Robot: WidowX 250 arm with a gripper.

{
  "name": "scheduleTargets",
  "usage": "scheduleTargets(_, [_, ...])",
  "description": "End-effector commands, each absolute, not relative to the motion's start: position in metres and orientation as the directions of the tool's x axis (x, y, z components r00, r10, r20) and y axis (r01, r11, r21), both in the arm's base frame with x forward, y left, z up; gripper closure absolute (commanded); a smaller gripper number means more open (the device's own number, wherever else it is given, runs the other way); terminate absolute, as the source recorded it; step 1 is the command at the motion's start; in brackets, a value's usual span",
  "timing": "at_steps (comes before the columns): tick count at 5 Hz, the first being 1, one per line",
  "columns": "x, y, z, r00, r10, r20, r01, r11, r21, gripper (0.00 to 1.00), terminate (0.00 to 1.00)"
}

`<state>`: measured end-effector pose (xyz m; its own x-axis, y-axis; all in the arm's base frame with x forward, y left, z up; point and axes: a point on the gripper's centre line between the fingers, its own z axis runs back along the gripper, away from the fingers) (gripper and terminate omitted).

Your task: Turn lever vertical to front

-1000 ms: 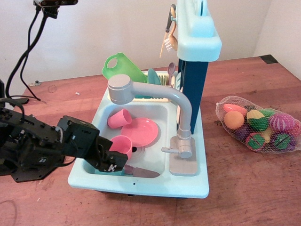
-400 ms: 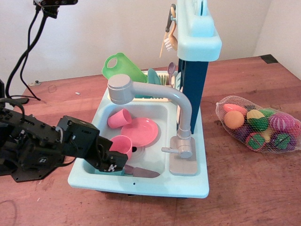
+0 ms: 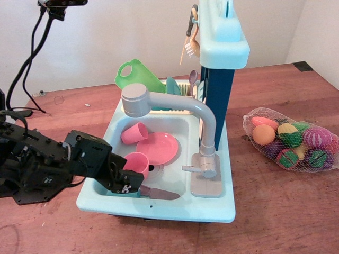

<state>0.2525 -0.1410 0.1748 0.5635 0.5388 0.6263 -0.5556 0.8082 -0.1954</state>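
One lever sits well right of gripper.

Plain white wall behind; reddish-brown wooden tabletop; soft even light.

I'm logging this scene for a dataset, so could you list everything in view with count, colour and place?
sink: 1, pale blue, table centre
spout: 1, grey, arching over the basin
lever: 1, grey, sticking out left from the faucet base
cups: 2, pink, in the basin
plate: 1, pink, in the basin
knife: 1, grey blade, at the basin's front edge
green board: 1, behind the sink
net bag of toy food: 1, mixed colours, on the table right of the sink
gripper: 1, black, at the sink's front left corner
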Motion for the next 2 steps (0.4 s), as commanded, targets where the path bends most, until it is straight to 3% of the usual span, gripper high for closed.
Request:
scheduleTargets(1, [0.2526, -0.1421, 0.1845, 0.543, 0.557, 0.628, -0.550, 0.802, -0.235, 0.00, 0.00])
scheduleTargets(2, [0.2526, -0.1421, 0.1845, 0.543, 0.557, 0.628, -0.550, 0.802, -0.235, 0.00, 1.00])
